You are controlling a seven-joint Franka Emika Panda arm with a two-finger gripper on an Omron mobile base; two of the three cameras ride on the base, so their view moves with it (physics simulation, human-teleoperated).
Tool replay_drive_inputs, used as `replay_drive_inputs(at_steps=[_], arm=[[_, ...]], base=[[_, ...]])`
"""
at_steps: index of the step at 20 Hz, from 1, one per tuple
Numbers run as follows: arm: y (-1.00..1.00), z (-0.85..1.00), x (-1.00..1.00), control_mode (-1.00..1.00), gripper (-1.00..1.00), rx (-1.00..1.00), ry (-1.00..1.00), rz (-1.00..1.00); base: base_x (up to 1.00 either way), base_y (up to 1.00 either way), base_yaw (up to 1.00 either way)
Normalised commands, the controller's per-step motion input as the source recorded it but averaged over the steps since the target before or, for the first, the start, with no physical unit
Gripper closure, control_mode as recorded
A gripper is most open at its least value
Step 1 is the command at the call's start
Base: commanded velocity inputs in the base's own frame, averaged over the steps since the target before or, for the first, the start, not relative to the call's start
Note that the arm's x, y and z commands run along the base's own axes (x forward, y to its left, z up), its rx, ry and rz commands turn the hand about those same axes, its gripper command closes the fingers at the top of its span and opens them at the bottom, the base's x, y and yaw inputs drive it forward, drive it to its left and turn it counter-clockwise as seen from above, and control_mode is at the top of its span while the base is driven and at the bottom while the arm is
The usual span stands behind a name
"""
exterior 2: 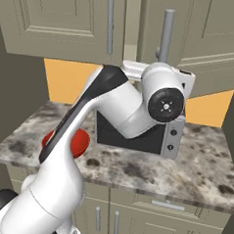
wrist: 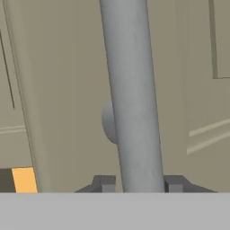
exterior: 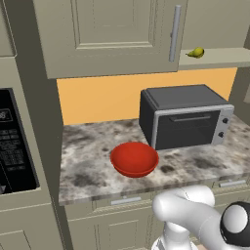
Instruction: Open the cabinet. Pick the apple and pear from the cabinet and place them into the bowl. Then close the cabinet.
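Note:
The cabinet point(exterior: 107, 44) hangs above the counter with its left door closed. Its right door point(exterior 2: 212, 36) is swung out, baring a shelf point(exterior: 219, 57) on which the yellow-green pear point(exterior: 197, 52) lies. My gripper point(wrist: 139, 183) is shut on that door's grey bar handle point(wrist: 132, 99), one fingertip point(wrist: 104, 183) on each side of the bar. From the right base view the same handle point(exterior 2: 166, 36) rises just above my raised hand. The red bowl point(exterior: 134, 158) sits on the counter in front of the oven, half hidden behind my arm in the right base view. The apple is out of view.
A grey toaster oven point(exterior: 185, 117) stands at the back right of the marbled counter point(exterior: 83, 166), under the open shelf. A tall unit with a black panel point(exterior: 14, 141) borders the counter on the left. Drawers and low doors point(exterior 2: 132, 213) run beneath.

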Motion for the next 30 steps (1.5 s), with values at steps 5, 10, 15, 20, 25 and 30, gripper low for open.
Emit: replay_drive_inputs(at_steps=[5, 10, 15, 20, 25, 30], arm=[[0.0, 0.0, -0.38, -1.0, 1.0, 0.0, -0.01, 0.0], [0.01, 0.0, -0.35, -1.0, 1.0, 0.0, 0.0, 0.0], [0.0, 0.0, -0.29, -1.0, 1.0, 0.0, 0.0, 0.0], [0.0, 0.0, -0.12, -1.0, -1.0, 0.0, 0.0, 0.01], [-0.06, 0.0, -0.01, -1.0, -1.0, 0.0, 0.0, 0.08], [0.0, 0.0, -0.32, -1.0, -1.0, 0.0, 0.0, 0.03]], base=[[0.0, 0.0, 0.0], [0.0, 0.0, 0.0], [0.0, 0.0, 0.0], [0.0, 0.0, 0.0], [0.0, 0.0, 0.0], [0.0, 0.0, 0.0]])
